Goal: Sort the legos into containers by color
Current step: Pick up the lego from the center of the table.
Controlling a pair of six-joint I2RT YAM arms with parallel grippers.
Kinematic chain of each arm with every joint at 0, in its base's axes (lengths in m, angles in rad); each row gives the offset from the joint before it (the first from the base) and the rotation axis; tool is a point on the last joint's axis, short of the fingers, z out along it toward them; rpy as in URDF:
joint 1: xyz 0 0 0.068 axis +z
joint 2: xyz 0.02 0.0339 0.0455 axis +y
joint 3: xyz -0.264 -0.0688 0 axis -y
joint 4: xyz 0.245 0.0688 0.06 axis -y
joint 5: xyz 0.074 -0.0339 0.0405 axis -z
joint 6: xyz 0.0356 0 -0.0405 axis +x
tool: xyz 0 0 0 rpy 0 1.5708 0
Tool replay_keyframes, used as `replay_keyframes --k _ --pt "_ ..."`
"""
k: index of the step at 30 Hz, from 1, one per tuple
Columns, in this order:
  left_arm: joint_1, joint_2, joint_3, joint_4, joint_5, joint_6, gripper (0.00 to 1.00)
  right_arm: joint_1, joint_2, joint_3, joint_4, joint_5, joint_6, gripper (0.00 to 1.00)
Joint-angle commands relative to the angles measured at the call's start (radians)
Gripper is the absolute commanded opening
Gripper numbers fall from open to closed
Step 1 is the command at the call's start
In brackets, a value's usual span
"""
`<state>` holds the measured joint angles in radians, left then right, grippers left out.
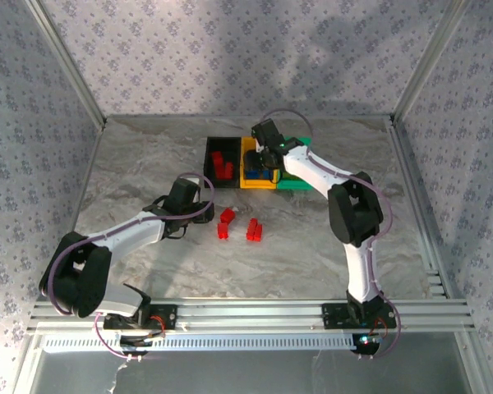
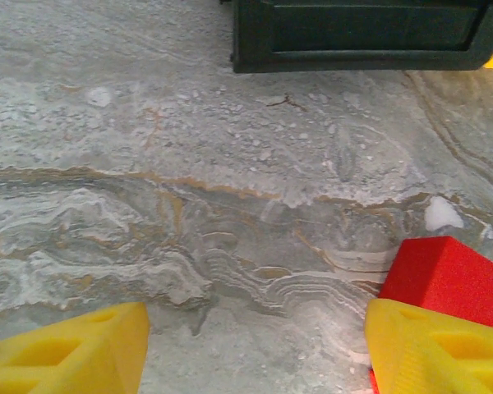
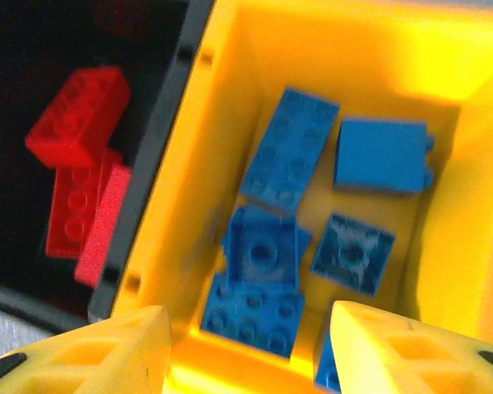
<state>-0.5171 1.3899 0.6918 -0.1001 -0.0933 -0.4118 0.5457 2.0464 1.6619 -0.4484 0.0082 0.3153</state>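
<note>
Currently on the grey marbled desk [image 1: 131, 164], itemised.

Containers: three, in a row at upper centre of the top view. Left to right they are the black bin [image 1: 210, 149], orange-yellow bin [image 1: 259, 185] and green bin [image 1: 294, 185]. The green bin is largely covered by the right arm.

Red legos [image 3: 70, 115]: three countable in the black bin, lying together at the left of the right wrist frame.

Blue legos [image 3: 289, 148]: six in the orange-yellow bin, lying on its floor at frame centre. The sixth shows as a sliver beside the lower right finger.

Loose red legos [image 1: 227, 215]: three clumps on the bare desk at centre of the top view, below the bins. Two lie to the left, one above the other. The one to the right may be two bricks joined; cannot tell.

Left claw [image 2: 255, 332]: wide, nothing between its yellow fingers [image 2: 66, 353], low over the desk. One red brick [image 2: 448, 275] sits just beside the finger at lower right of the left wrist frame; contact cannot be told. The black bin's wall runs across the top of that frame.

Right claw [image 3: 248, 328]: fingers parted, nothing between them, above the orange-yellow bin.
</note>
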Motion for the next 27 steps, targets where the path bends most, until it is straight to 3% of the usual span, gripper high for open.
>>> replay_keyframes --k 1,10,27 --pt "-0.011 0.017 0.02 0.043 0.077 0.028 0.69 0.013 -0.124 -0.108 0.018 -0.023 -0.025 0.56" --pt "-0.105 0.079 0.078 0.048 0.124 0.132 0.69 0.049 -0.374 -0.426 0.068 0.008 -0.045 0.57" --pt "-0.166 0.251 0.345 -0.271 0.114 0.266 0.69 0.051 -0.586 -0.782 0.221 0.122 -0.098 0.58"
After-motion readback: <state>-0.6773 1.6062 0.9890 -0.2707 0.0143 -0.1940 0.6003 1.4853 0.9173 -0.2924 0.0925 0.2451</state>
